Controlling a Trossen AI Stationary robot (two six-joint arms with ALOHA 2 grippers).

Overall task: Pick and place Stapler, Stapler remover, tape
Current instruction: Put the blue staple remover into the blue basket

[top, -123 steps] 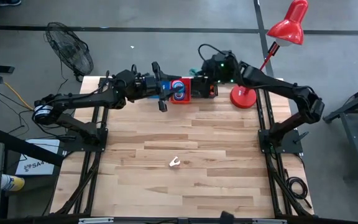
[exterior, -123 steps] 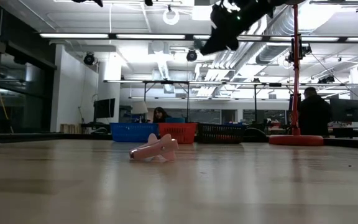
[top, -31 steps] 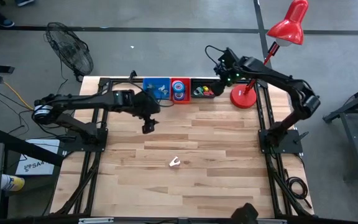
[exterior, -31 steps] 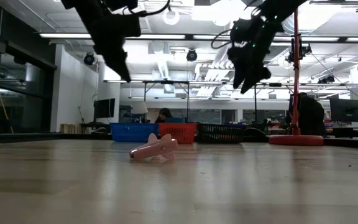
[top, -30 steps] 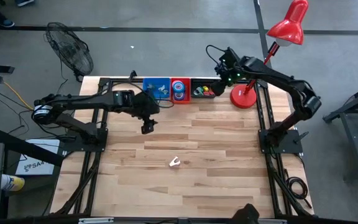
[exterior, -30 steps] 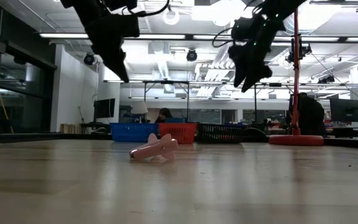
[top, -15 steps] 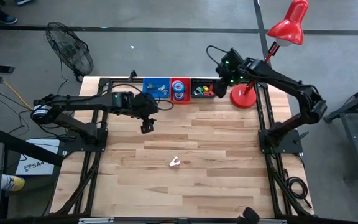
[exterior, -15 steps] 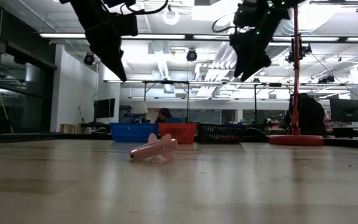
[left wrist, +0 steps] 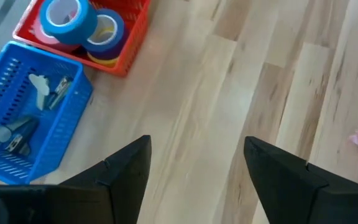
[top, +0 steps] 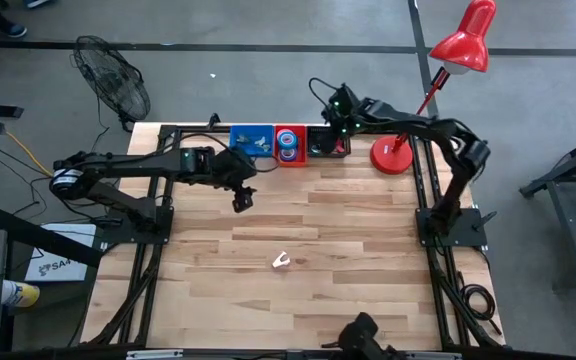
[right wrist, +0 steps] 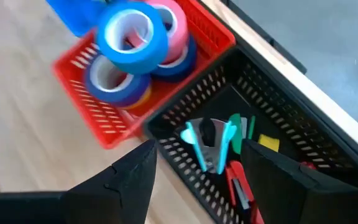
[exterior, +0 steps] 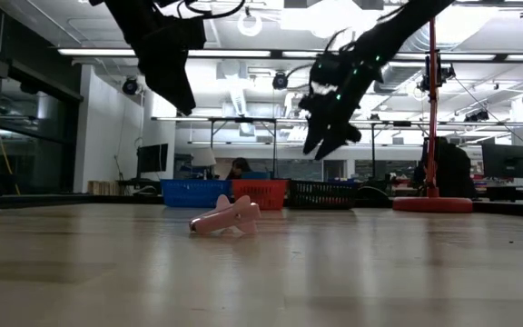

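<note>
A pale pink stapler remover [top: 281,261] lies on the wooden table near its middle, also in the low view [exterior: 227,218]. Blue, pink and yellow tape rolls [right wrist: 132,43] are stacked in a red basket [top: 290,146] at the far edge. My left gripper [top: 240,203] hangs open above the table, nearer than the baskets and far-left of the remover. My right gripper [top: 330,138] hangs open above a black basket [right wrist: 272,143] that holds small teal, green and red tools [right wrist: 213,146]. I cannot single out a stapler.
A blue basket [left wrist: 27,121] with pale metal tools stands left of the red one. A red desk lamp [top: 393,155] stands at the far right corner. The low view shows people in the room behind the table.
My right gripper has come down above the black basket. My left gripper has come down and moved a little sideways. Both have opened wider.
</note>
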